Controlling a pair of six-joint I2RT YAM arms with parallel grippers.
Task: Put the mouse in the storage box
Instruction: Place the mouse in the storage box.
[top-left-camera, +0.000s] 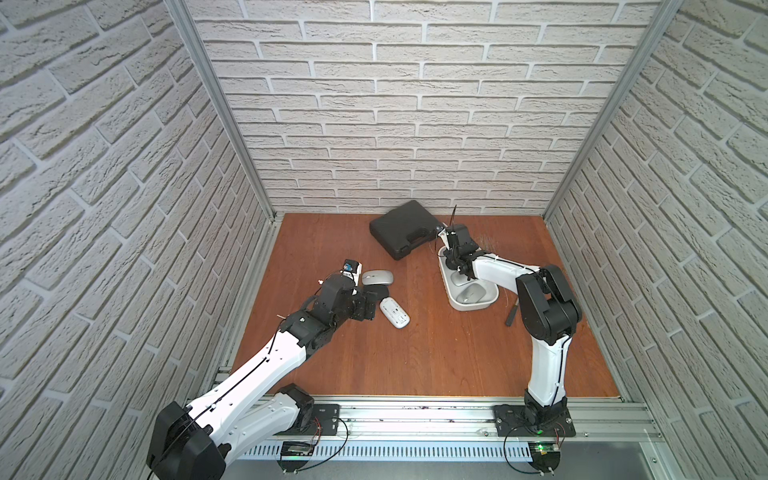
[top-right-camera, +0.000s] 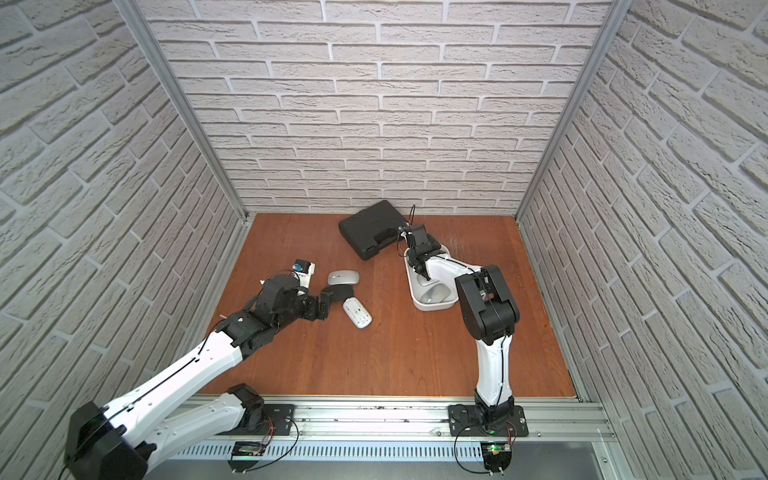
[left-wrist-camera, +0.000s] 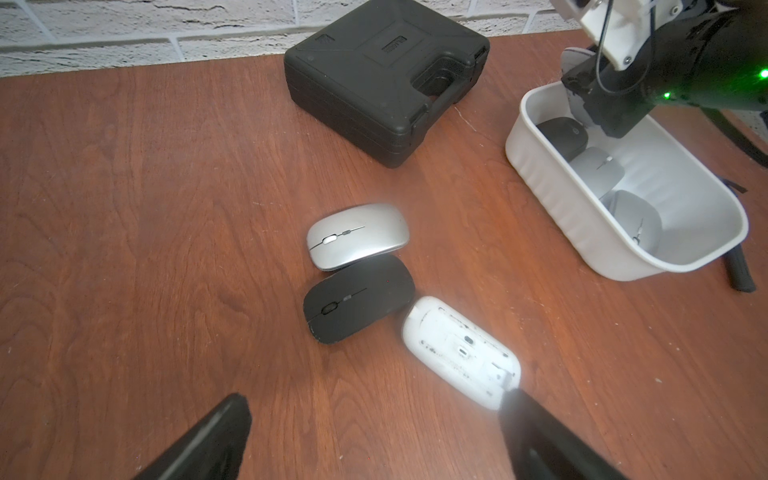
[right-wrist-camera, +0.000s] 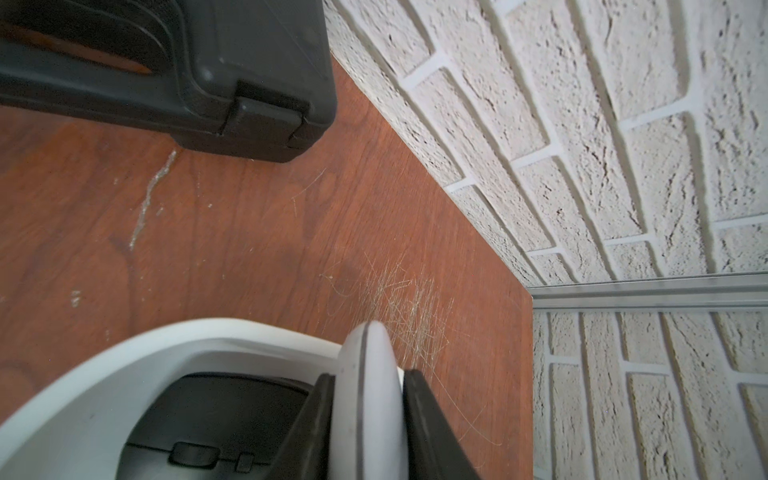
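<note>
The white storage box (top-left-camera: 469, 306) (top-right-camera: 432, 306) (left-wrist-camera: 552, 199) stands right of centre with a black mouse (left-wrist-camera: 561, 133) and two grey mice inside. My right gripper (right-wrist-camera: 369, 376) (top-left-camera: 451, 259) hangs over the box's far end, shut on a pale grey mouse (right-wrist-camera: 370, 353) held on edge. On the table to the left lie a silver mouse (left-wrist-camera: 357, 237) (top-left-camera: 377, 277), a black mouse (left-wrist-camera: 359, 297) and a white mouse (left-wrist-camera: 459, 351) (top-left-camera: 394, 312) turned underside up. My left gripper (left-wrist-camera: 374, 411) (top-right-camera: 328, 305) is open just short of them, one finger beside the white mouse.
A black hard-shell case (top-left-camera: 405, 228) (left-wrist-camera: 382, 75) sits by the back wall, close to the box's far end. A short black stick (top-left-camera: 510, 316) lies on the table just right of the box. Brick walls close in the back and both sides.
</note>
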